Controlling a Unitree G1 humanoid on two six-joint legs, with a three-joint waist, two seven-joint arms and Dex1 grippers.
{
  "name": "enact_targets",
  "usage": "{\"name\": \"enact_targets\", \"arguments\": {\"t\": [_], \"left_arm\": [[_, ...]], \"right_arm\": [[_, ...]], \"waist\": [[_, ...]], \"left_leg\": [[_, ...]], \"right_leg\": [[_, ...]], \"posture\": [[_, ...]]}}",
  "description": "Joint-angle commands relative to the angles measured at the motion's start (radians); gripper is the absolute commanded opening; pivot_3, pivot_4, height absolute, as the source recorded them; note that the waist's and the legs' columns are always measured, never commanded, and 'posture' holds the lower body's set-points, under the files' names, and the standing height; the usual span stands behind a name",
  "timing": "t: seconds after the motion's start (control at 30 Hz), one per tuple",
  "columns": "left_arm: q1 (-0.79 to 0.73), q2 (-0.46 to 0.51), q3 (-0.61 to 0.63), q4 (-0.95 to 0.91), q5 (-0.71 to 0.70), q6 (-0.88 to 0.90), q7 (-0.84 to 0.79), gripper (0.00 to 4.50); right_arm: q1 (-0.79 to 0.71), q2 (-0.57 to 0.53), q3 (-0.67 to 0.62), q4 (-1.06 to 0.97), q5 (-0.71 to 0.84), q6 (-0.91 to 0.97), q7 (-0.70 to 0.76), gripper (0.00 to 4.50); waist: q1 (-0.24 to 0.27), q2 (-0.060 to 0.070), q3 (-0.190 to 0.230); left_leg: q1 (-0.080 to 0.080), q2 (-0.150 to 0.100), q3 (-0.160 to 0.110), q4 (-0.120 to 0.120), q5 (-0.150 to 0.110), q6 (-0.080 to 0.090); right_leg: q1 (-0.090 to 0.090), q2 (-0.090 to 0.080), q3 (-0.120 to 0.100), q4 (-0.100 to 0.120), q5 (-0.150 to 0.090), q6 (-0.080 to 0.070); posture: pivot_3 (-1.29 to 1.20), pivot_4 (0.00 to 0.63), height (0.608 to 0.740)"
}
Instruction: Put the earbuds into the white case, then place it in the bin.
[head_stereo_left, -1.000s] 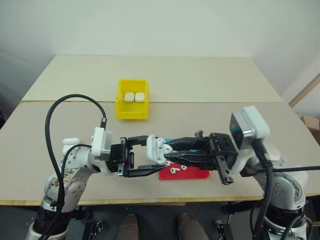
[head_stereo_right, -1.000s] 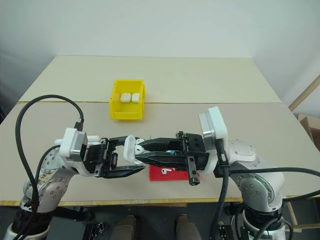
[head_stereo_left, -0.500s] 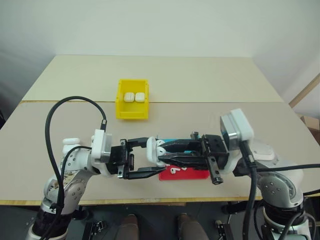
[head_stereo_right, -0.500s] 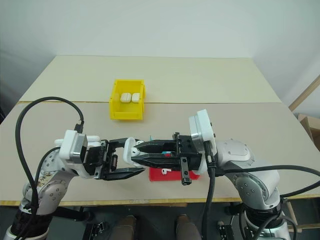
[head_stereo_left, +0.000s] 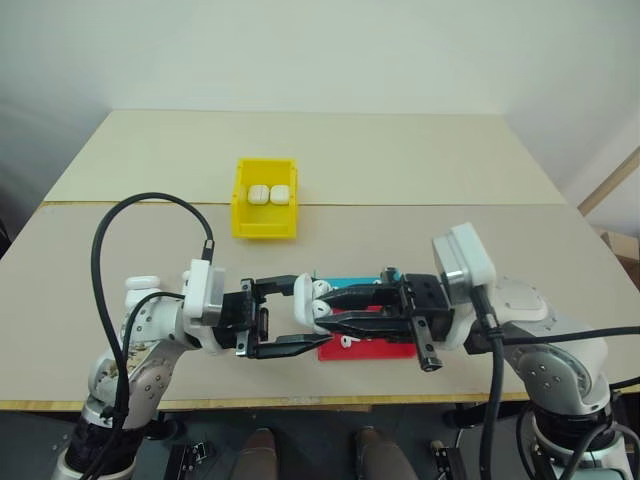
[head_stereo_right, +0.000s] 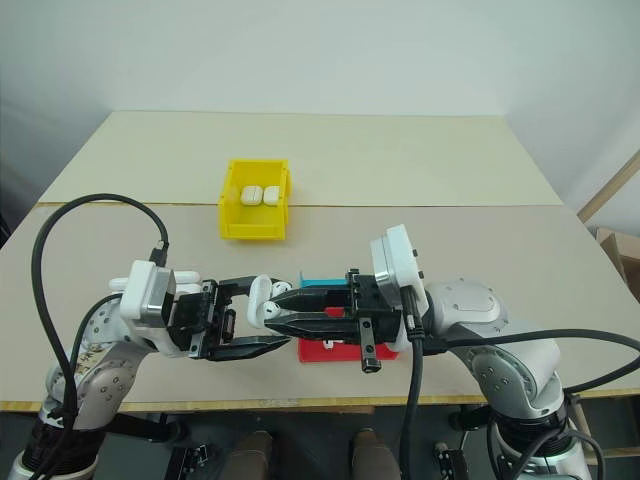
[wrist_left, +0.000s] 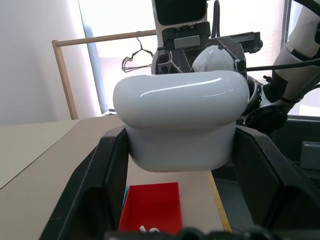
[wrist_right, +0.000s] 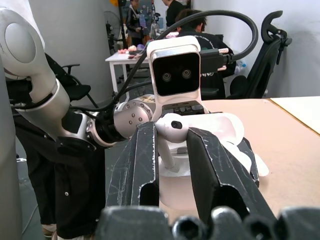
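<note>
Above the table's front edge my left gripper (head_stereo_left: 303, 312) is shut on the white case (head_stereo_left: 306, 297), which stands with its lid flipped open. My right gripper (head_stereo_left: 322, 308) comes in from the opposite side, shut on one of the earbuds (wrist_right: 171, 126). That earbud sits right at the open case (wrist_right: 220, 131), stem pointing down into it. A second earbud (head_stereo_left: 347, 341) lies on the tray below. The yellow bin (head_stereo_left: 266, 226) stands further back on the table, with two white cases (head_stereo_left: 268, 194) inside.
A shallow red and blue tray (head_stereo_left: 388, 348) lies on the table under the two grippers. A small white object (head_stereo_left: 143, 284) rests by my left arm. The left arm's black cable (head_stereo_left: 120, 215) loops above the table.
My right wrist has swung left, closer to the case, while its fingertips stay at the case's opening with the earbud. The left gripper and the case have not moved.
</note>
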Motion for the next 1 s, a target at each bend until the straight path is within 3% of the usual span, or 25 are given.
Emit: {"name": "enact_targets", "arguments": {"t": [0.03,1.0], "left_arm": [[-0.008,-0.005,0.002,-0.028,-0.003,-0.02,-0.001,2.8],[-0.007,-0.022,-0.005,-0.021,0.016,-0.028,-0.016,2.8]], "right_arm": [[0.001,-0.006,0.001,-0.025,-0.006,-0.042,0.007,0.81],[0.012,-0.027,0.009,-0.03,-0.048,-0.092,0.018,0.81]], "waist": [[0.0,0.0,0.0],[0.001,0.0,0.0]], "left_leg": [[0.0,0.0,0.0,0.0,0.0,0.0],[0.0,0.0,0.0,0.0,0.0,0.0]], "right_leg": [[0.0,0.0,0.0,0.0,0.0,0.0],[0.0,0.0,0.0,0.0,0.0,0.0]], "posture": [[0.0,0.15,0.74],[0.0,0.15,0.74]]}}
